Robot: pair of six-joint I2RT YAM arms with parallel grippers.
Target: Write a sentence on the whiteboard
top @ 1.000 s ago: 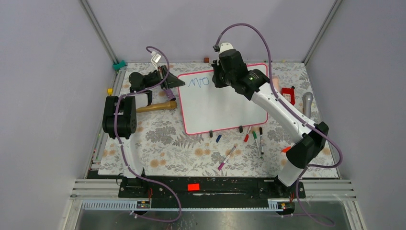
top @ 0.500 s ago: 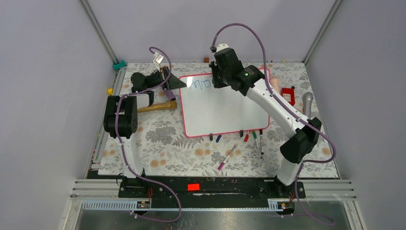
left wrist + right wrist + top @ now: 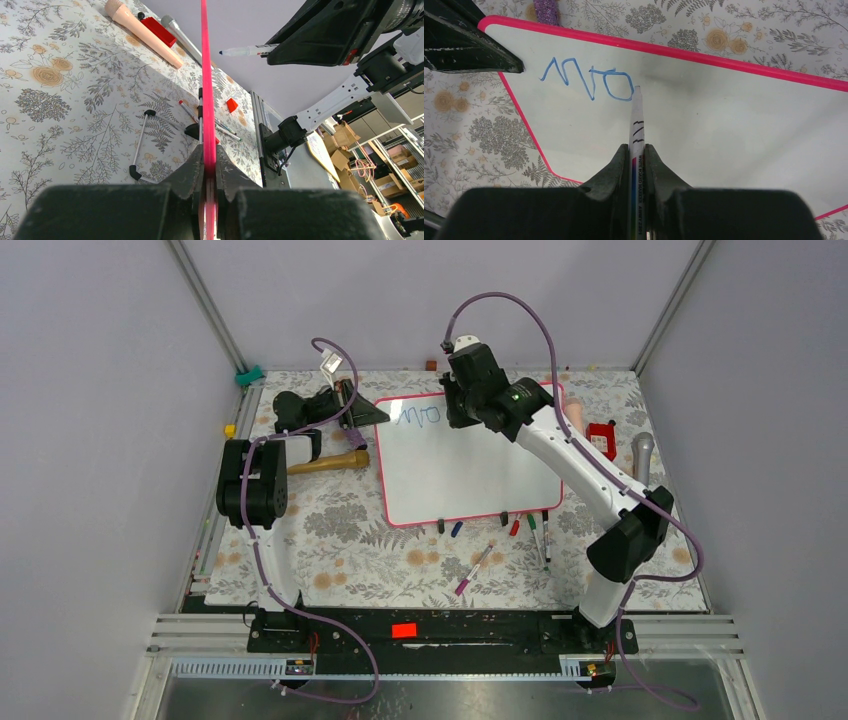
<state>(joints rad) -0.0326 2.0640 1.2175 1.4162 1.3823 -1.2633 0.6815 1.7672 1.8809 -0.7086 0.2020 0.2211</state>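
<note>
The whiteboard (image 3: 470,465) is held up above the flowered table, white with a pink rim (image 3: 205,75). Near its far left corner stands the sentence's blue writing (image 3: 418,414), a few wobbly letters (image 3: 589,82). My left gripper (image 3: 378,412) is shut on that corner's rim, which runs between its jaws (image 3: 208,167). My right gripper (image 3: 456,416) hangs over the board's far edge, shut on a white whiteboard marker (image 3: 638,120). The marker's tip hovers just off the board at the right side of the last letter. The same marker (image 3: 247,50) shows in the left wrist view.
Loose markers (image 3: 540,535) and a pink-capped one (image 3: 474,568) lie near the board's front edge, with a blue cap (image 3: 456,529). A gold microphone (image 3: 325,464) lies left of the board. A red object (image 3: 602,435) and a grey microphone (image 3: 642,452) sit at the right.
A second ago the board sat more skewed; its right side has since swung toward me. The right arm shifted slightly down and left with the marker. Both grips have held.
</note>
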